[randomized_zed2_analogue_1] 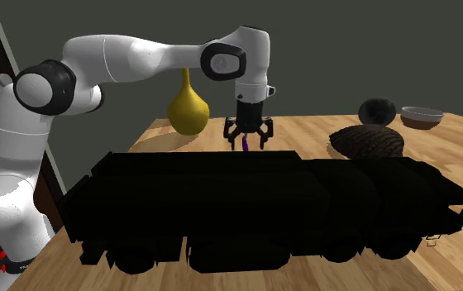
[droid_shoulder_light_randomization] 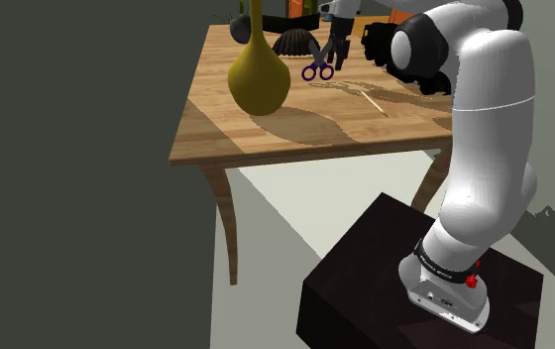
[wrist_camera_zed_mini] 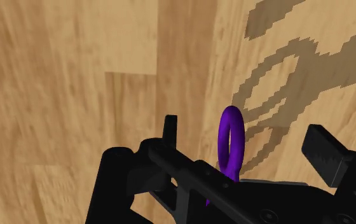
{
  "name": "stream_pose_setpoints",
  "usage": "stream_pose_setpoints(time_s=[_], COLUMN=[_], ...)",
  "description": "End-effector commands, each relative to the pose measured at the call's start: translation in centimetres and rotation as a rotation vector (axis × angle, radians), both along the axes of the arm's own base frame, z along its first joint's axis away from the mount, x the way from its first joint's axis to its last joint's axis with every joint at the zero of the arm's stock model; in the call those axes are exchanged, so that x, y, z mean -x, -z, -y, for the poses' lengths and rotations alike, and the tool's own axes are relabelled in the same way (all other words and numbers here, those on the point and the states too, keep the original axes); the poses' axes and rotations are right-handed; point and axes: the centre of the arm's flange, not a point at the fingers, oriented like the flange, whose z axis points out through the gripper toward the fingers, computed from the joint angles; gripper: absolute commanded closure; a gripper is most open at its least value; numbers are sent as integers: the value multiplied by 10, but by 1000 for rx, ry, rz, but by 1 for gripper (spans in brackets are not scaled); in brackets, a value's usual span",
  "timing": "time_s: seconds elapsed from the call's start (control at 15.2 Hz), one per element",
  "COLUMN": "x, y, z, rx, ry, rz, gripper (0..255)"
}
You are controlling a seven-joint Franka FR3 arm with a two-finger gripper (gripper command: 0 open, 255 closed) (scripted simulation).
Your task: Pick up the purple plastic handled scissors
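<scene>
Purple scissors (droid_shoulder_light_randomization: 317,70) hang in my gripper (droid_shoulder_light_randomization: 334,57) over a wooden table (droid_shoulder_light_randomization: 266,139), with the jaws wide open around them. In the wrist view one handle loop stands on edge between the two black fingers (wrist_camera_zed_mini: 326,153), nearer to one finger than to the other. A dark bar crosses below the loop and hides part of the tool. The loops' shadow falls on the planks well beyond the jaws, apart from the loop itself.

In the shoulder view both loops show just below the fingertips, tipped toward the vase side. A yellow vase (droid_shoulder_light_randomization: 257,74) with a long neck stands near the jaws, on their side toward that view's left. A black ribbed mound (droid_shoulder_light_randomization: 293,43) sits between the vase's neck and the jaws, a little behind them. My white arm (droid_shoulder_light_randomization: 484,149) reaches in from the dark stand (droid_shoulder_light_randomization: 365,288), and the hand points straight down.

In the second exterior view a black toy truck (randomized_zed2_analogue_1: 263,198) lies across the table in front of the jaws and hides the wood beneath them. Only a sliver of purple shows under the fingertips there. On that view's right, well apart from the jaws, stand a dark round object (randomized_zed2_analogue_1: 378,110) and a bowl (randomized_zed2_analogue_1: 421,116).
</scene>
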Motion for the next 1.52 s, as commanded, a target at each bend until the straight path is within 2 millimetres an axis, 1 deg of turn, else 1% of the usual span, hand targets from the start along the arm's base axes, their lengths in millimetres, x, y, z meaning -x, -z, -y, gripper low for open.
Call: stream_pose_setpoints(time_s=[0.0,0.07,0.66,1.45], x=[0,0,0,0], y=[5,5,5,-59], z=[-1,-1,-1,-1], rx=[0,0,0,0], ry=[0,0,0,0], rz=[0,0,0,0], gripper=[0,255,255,255])
